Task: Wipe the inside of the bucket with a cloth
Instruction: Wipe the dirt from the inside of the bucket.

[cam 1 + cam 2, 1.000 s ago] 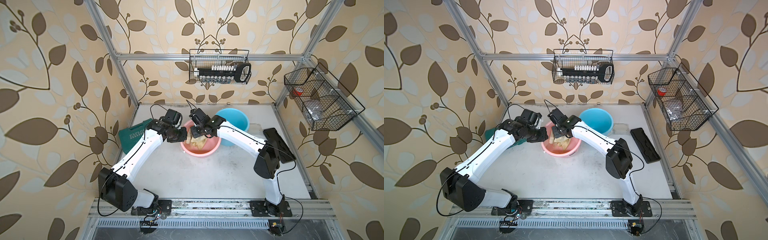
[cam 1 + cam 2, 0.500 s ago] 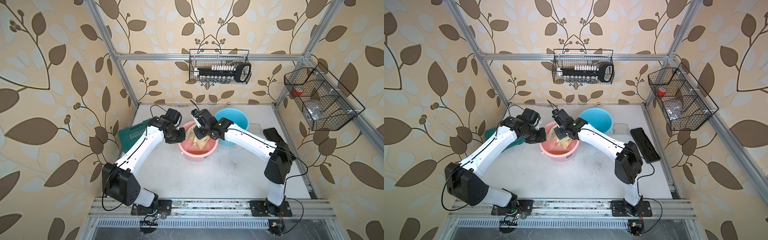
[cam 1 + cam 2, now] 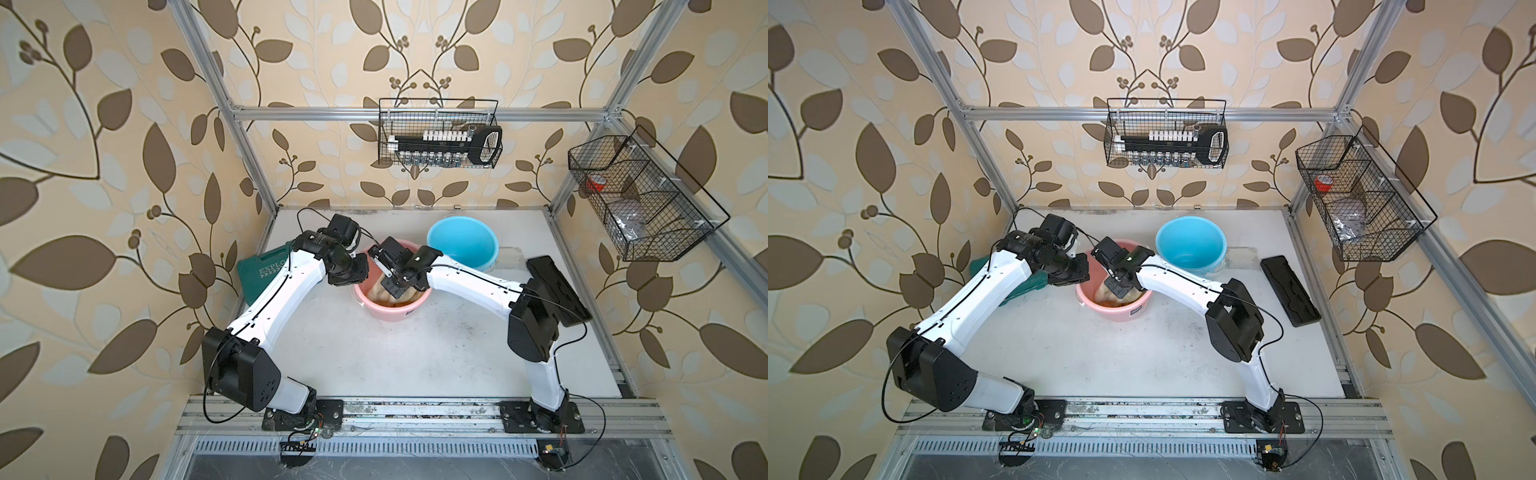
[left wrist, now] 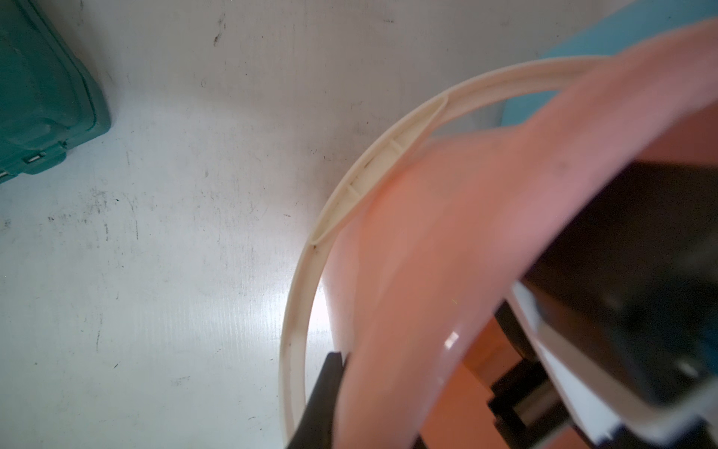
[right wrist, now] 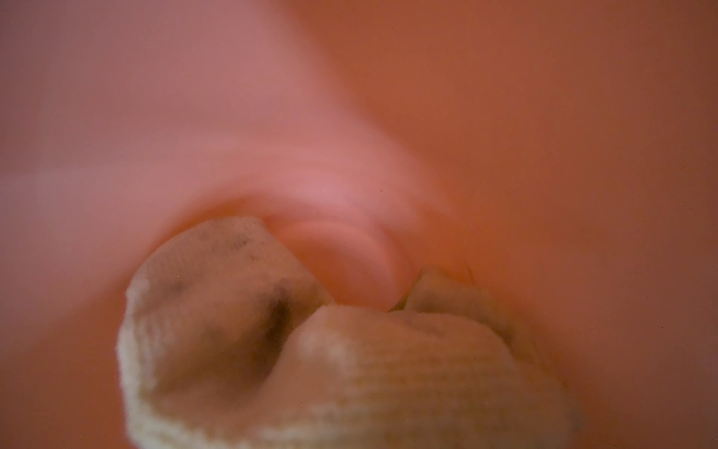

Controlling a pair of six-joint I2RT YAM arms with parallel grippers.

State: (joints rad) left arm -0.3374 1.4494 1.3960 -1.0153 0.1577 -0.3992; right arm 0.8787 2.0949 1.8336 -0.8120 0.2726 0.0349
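A pink bucket point(image 3: 390, 313) point(image 3: 1121, 313) stands mid-table with its cream handle point(image 4: 349, 194) folded down against the table. My left gripper point(image 3: 357, 276) point(image 3: 1077, 276) point(image 4: 369, 408) is shut on the bucket's left rim. One black finger point(image 4: 322, 400) lies outside the pink wall point(image 4: 427, 252), and the other is hidden inside. The pale yellow cloth point(image 3: 380, 293) point(image 3: 1104, 294) point(image 5: 349, 350), with grey stains, is bunched inside the bucket. My right gripper point(image 3: 392, 289) point(image 3: 1117, 289) reaches into the bucket and is shut on the cloth. Its fingers are buried in the cloth in the right wrist view, against the bucket's inner wall point(image 5: 505, 116).
A blue bucket point(image 3: 462, 245) stands just behind and to the right of the pink one. A green case point(image 3: 262, 270) lies at the left edge under my left arm. A black flat tray point(image 3: 1289, 291) lies at the right. Wire baskets point(image 3: 438, 133) hang on the back and right walls.
The pink bucket has slid a little toward the front left with my left gripper still on it. My right gripper has dipped lower, and the cloth has shifted inside the bucket.
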